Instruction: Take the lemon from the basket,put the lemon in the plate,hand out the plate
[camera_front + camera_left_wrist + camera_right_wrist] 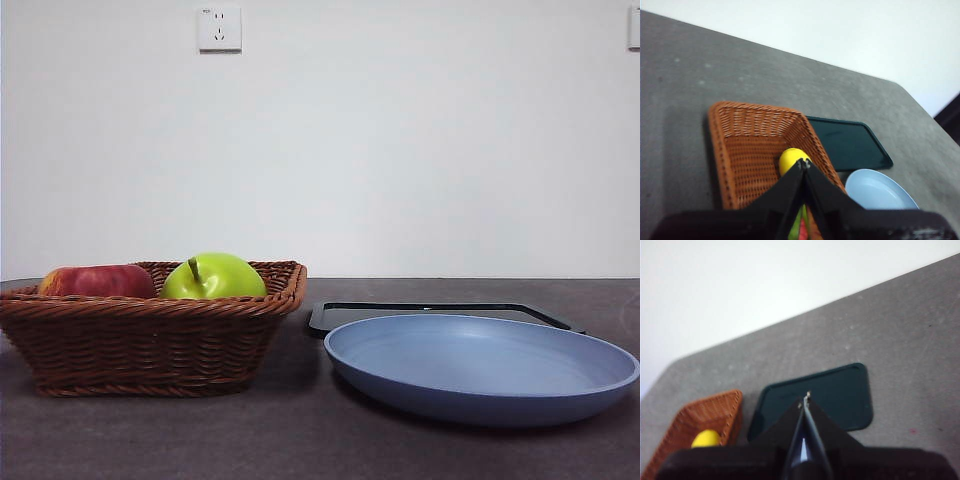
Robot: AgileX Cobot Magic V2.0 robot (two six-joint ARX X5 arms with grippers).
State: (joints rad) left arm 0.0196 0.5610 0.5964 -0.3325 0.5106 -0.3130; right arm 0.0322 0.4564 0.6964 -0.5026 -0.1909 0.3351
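While lemon [791, 158] hugs basket [747, 145] wall, plate [480, 368] bare.

Robot's left gripper [804, 162]: two matte-black jaws, wedge-shaped, tapering from a broad black base to a fine tip (seam visible btwn them). Right gripper [806, 399]: same black wedge build, w/ small pale glint at tip.

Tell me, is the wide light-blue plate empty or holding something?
Empty. The wide light-blue plate shows only bare surface in the front view; the yellow oval lemon lies inside the brown woven wicker basket.
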